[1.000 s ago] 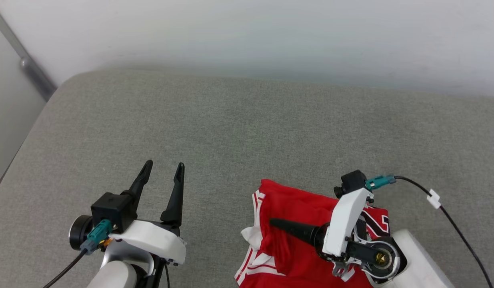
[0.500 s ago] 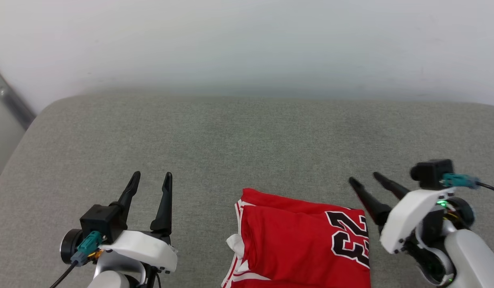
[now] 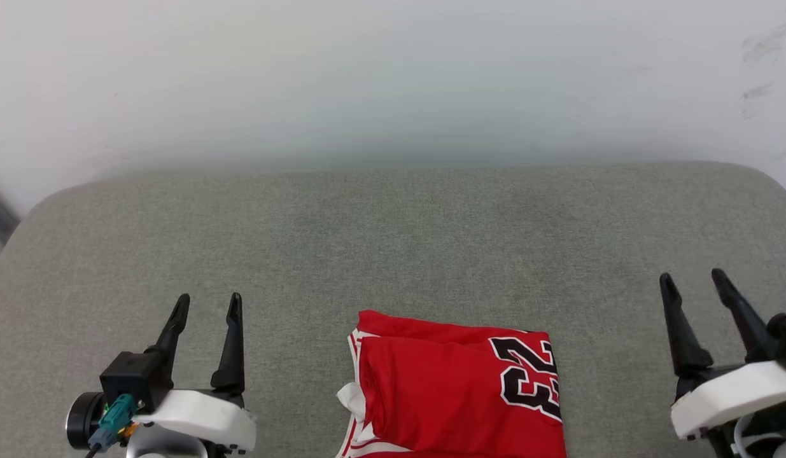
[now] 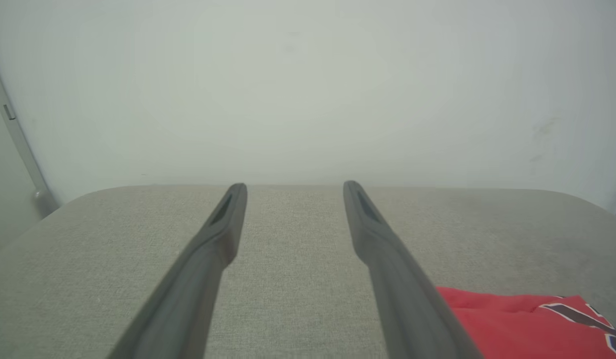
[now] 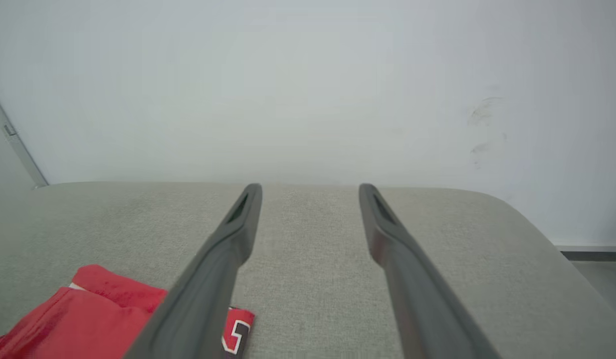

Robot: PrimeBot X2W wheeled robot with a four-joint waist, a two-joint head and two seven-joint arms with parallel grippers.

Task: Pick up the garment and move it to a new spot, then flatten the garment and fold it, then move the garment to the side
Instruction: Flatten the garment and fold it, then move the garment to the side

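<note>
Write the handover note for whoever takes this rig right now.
Left pincer: open, empty, over the cushion, left of the garment.
Right pincer: open, empty, right of the garment.
Garment: lies folded on the cushion's near middle, number patch up, touching neither pincer.
Done: folding, by its look.
Left: perhaps the move to the side; whether that is already done cannot be told.

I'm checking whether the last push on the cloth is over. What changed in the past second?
The right gripper, which lay across the red jersey, has pulled off to the jersey's right and now points forward, open and empty. The head camera also shifted. The jersey stays folded on the grey cushion; the left gripper stays open and empty on its left.
</note>
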